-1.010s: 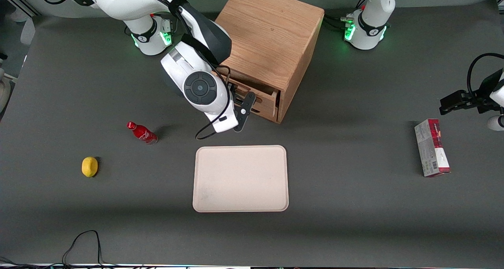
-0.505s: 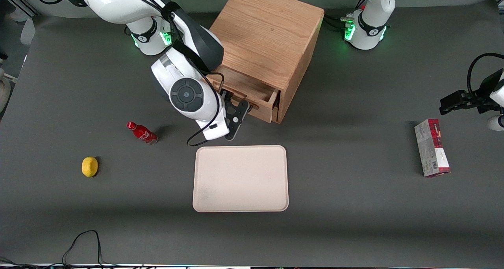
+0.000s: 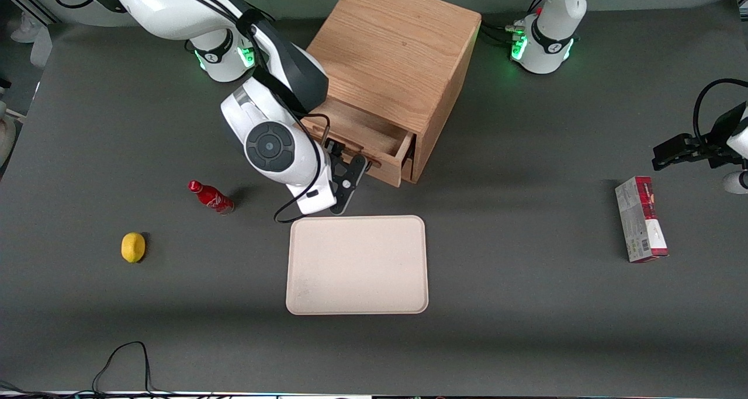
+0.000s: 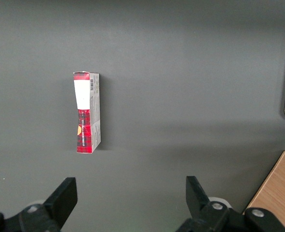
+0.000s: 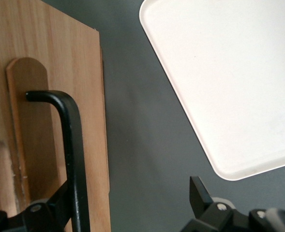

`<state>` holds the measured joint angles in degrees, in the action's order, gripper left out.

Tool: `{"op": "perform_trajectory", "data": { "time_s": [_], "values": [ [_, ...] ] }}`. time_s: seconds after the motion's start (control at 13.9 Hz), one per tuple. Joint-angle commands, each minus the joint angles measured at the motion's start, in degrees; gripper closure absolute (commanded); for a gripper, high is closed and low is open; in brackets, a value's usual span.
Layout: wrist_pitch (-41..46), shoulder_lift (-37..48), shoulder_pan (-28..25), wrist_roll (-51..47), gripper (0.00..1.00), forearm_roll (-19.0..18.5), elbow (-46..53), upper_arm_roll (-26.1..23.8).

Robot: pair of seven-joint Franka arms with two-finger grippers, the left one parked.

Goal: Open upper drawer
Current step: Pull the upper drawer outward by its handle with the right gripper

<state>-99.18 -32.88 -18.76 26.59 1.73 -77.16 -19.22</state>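
The wooden cabinet (image 3: 397,54) stands at the back of the table. Its upper drawer (image 3: 365,133) is pulled partway out and shows a plain wood interior. My right gripper (image 3: 349,160) is at the drawer's front, mostly hidden under the wrist. In the right wrist view the gripper (image 5: 130,188) is open, its fingers wide apart. The black wire handle (image 5: 74,145) runs between them, close against one finger (image 5: 60,193). The light oak drawer front (image 5: 91,96) lies under the handle.
A cream tray (image 3: 356,264) lies nearer the front camera than the cabinet, also in the right wrist view (image 5: 229,87). A red bottle (image 3: 210,197) and a lemon (image 3: 133,247) lie toward the working arm's end. A red-and-white box (image 3: 640,218) lies toward the parked arm's end.
My right arm has moved away from the cabinet toward the front camera, and the upper drawer has slid farther out with it, showing more of its interior.
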Motion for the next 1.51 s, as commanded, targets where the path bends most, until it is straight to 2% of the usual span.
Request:
{"op": "perform_trajectory", "data": {
  "time_s": [0.0,1.44],
  "values": [
    [0.03,-2.27,0.65,2.68,0.00,-0.06,3.33,-0.11],
    [-2.25,-6.58,4.69,2.68,0.00,-0.15,9.13,-0.11]
  ]
}}
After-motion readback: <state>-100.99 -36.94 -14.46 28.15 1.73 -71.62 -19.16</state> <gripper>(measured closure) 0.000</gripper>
